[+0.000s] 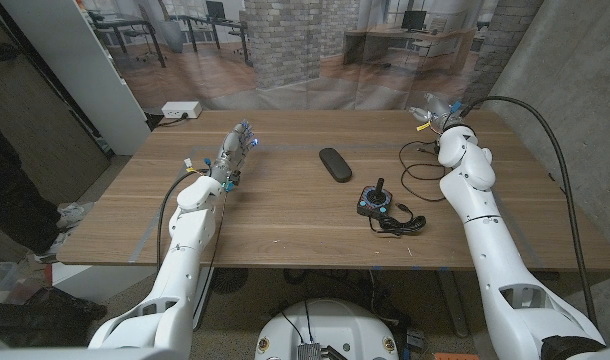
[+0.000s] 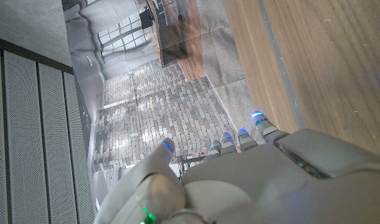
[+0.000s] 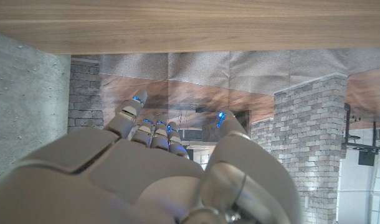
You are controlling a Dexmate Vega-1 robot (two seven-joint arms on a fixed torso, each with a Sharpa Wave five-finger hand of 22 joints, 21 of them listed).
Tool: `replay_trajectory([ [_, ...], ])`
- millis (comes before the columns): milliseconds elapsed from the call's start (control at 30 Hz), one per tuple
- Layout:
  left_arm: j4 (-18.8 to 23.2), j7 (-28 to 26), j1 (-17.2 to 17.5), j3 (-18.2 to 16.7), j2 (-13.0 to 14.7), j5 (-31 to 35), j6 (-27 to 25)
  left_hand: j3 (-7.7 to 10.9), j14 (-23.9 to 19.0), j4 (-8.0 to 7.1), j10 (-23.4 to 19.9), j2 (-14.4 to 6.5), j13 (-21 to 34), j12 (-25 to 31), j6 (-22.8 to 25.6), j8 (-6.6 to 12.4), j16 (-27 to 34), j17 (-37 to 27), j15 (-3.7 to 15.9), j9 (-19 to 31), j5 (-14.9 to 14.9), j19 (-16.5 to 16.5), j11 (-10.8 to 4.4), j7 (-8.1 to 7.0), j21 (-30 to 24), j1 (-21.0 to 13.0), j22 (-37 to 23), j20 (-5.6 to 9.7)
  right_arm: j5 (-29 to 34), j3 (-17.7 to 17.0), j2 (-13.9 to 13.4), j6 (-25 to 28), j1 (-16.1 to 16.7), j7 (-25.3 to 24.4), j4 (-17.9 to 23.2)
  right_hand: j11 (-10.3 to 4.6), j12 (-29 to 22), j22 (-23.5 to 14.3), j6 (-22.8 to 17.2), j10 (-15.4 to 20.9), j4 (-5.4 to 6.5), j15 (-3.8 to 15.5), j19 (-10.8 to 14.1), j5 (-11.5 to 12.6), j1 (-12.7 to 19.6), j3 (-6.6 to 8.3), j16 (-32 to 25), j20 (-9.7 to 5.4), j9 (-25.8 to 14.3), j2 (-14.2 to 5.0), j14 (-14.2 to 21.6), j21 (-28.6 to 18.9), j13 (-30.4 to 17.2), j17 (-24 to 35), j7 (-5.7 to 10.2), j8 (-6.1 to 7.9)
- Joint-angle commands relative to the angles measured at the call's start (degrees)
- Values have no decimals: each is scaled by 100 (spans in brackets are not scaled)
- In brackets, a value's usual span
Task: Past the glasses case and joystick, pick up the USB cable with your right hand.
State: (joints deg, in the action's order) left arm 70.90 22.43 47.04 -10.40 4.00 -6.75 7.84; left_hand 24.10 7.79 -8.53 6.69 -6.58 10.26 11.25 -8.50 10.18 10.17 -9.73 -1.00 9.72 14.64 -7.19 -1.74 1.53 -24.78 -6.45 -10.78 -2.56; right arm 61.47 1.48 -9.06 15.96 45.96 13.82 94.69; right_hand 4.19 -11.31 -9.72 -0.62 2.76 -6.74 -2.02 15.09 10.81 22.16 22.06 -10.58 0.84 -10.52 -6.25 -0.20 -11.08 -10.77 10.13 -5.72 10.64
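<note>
Left hand (image 1: 236, 147): nearest on the left, raised over the table's (image 1: 285, 215) far left part, fingers apart, holding nothing.
Glasses case (image 1: 334, 163): dark, lying mid-table.
Joystick (image 1: 376, 201): black, right of the case and nearer the front edge, with its bundled cord (image 1: 403, 222) beside it.
USB cable (image 1: 422, 170): thin black loops on the right side, beyond the joystick.
Right hand (image 1: 434, 110): above the far right corner, past the cable, fingers spread, holding nothing.

We see a wooden desk (image 1: 275, 215) carrying a dark glasses case (image 1: 334, 163) near its middle, a black joystick (image 1: 375, 200) nearer the front beside a bundled dark cord (image 1: 403, 222), and a thin black USB cable (image 1: 421, 165) looping toward the far right.
</note>
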Motion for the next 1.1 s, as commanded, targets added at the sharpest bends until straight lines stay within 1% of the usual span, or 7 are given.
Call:
replay_trajectory([
  [33, 21, -24, 13, 4, 1, 20, -22, 32, 18, 0, 21, -177, 28, 23, 4, 19, 30, -25, -38, 17, 5, -5, 29, -13, 22, 23, -13, -26, 466, 199, 79, 553, -72, 74, -83, 49, -9, -26, 24, -4, -47, -54, 33, 28, 40, -31, -14, 33, -28, 76, 16, -30, -22, 13, -41, 16],
  [367, 28, -24, 19, 2, 6, 22, -30, 36, 19, 0, 19, -177, 29, 24, 7, 20, 30, -25, -43, 17, 4, -1, 43, -14, 30, 26, -14, -29, 687, 322, 143, 875, -181, 210, -233, 63, -5, -28, 42, -48, -50, -69, 29, 24, -67, -197, -12, 68, -30, 306, 3, -26, -24, 24, -71, 15],
  [400, 35, -29, 21, 1, 4, 23, -29, 36, 19, 0, 22, -176, 29, 23, 7, 20, 29, -25, -43, 17, 4, -1, 47, -13, 31, 27, -14, -30, 696, 327, 145, 893, -190, 229, -244, 95, -14, -28, 32, -32, -45, -84, 42, 26, -89, -226, -18, 84, -31, 339, 18, -31, -24, 26, -83, 20],
  [667, 85, -33, 38, -1, 5, 24, -40, 39, 18, 0, 17, -176, 29, 24, 6, 19, 30, -25, -46, 17, 4, -2, 40, -14, 38, 28, -14, -32, 822, 373, 191, 1069, -247, 179, -341, 118, -47, -30, -33, 29, -40, -110, 143, 57, -174, -366, -48, 124, -33, 514, 111, -63, -26, 31, -132, 44],
  [800, 102, -37, 50, -4, 1, 20, -43, 41, 20, 1, 19, -176, 29, 23, 6, 20, 29, -25, -45, 17, 3, 7, 42, -20, 38, 29, -14, -39, 865, 390, 212, 1115, -260, 91, -382, 138, -68, -30, -88, 82, -35, -110, 181, 78, -215, -433, -73, 133, -34, 598, 193, -71, -27, 35, -126, 62],
  [867, 109, -37, 57, -7, -5, 14, -45, 42, 21, 1, 22, -176, 29, 22, 3, 18, 28, -25, -44, 17, 3, 6, 39, -18, 41, 30, -14, -40, 840, 379, 229, 1102, -254, 33, -391, 127, -108, -32, -207, 191, -19, -104, 259, 104, -264, -502, -100, 144, -37, 666, 295, -92, -28, 38, -107, 100],
  [1100, 143, -35, 83, -11, -7, 8, -43, 45, 21, 1, 11, -176, 29, 27, 3, 18, 29, -25, -42, 17, 3, 10, 33, -12, 45, 32, -15, -40, 993, 476, 242, 1210, -304, -22, -482, 103, -173, -35, -371, 398, -8, -75, 408, 158, -268, -562, -137, 145, -42, 684, 489, -127, -32, 35, -112, 137],
])
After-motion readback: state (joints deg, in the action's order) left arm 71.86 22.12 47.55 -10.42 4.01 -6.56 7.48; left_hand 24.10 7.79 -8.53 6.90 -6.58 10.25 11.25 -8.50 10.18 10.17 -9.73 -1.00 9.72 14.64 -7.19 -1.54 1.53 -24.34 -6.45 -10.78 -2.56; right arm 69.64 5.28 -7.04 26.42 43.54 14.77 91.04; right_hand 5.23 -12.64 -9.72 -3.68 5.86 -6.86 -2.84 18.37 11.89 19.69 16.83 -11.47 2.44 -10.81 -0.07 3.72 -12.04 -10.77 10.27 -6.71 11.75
